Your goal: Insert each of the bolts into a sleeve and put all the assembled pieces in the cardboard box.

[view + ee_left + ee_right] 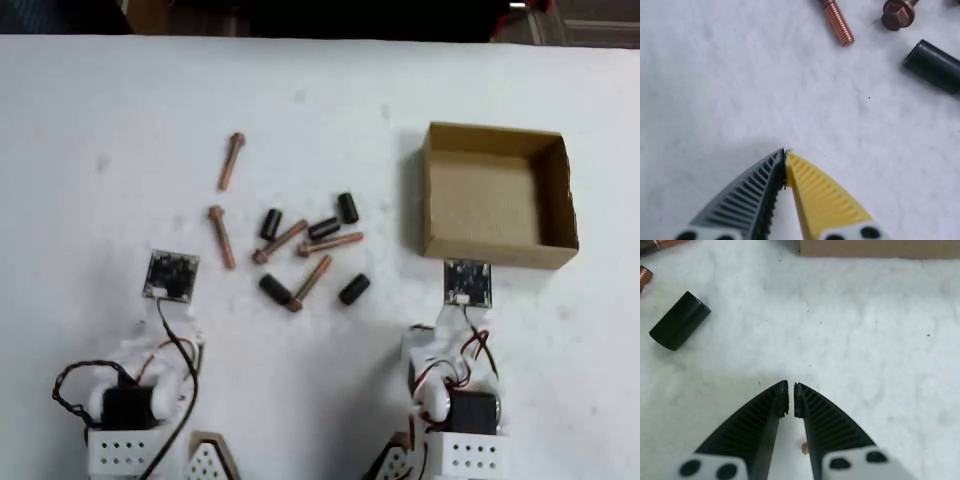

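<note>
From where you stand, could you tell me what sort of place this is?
Probably a robot practice bench: a white table with two arms, loose copper bolts and black sleeves, and an open cardboard box.

A white, faintly mottled table (100, 100) fills the scene under even light. Beyond its far edge runs a dark strip (300, 18), with a brown shape (150, 14) towards the far left corner and a grey panel (600, 25) and a small bright light (517, 5) towards the far right.

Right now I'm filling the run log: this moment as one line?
left gripper shut, empty | right gripper shut, empty | bolts loose on table | sleeves loose, unassembled | cardboard box empty
</note>
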